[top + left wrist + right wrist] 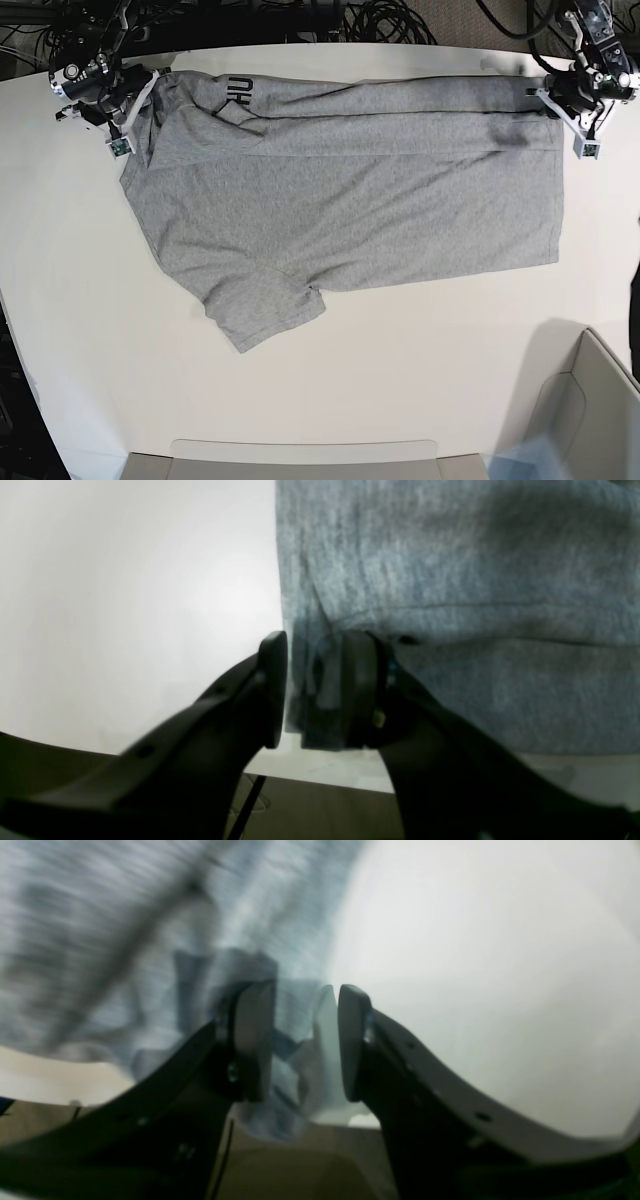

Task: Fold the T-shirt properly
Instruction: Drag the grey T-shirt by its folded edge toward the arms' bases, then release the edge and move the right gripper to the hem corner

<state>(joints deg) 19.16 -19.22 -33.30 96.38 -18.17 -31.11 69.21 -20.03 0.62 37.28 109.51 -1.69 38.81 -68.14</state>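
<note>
The large heather-grey short-sleeved cotton T-shirt [340, 210] lies spread across the far half of the white worktop [400, 390], its length running side to side in the base view. Its far long edge has been folded over toward the middle, making a narrow doubled band along the top, and on that turned-over strip a few black block capitals [238, 93] show near the collar end. The rest of the visible surface is plain grey, mottled, with soft creases fanning from the collar end. One short sleeve [262, 310] sticks out on the near side, pointing toward the front of the worktop; the hem end forms a straight vertical edge at the right of the base view.

The left gripper [312, 690] sits at the hem corner by the worktop's far edge — its two black fingers [272, 690] stand apart, with nothing between them and both fingers well above the fabric, not pinching it. The right gripper [305, 1040] is at the collar end; its jaws too stand apart, with the blurred grey cloth below them and nothing in the gap.

A pale grey bin [590, 420] sits at the near right corner of the base view.
</note>
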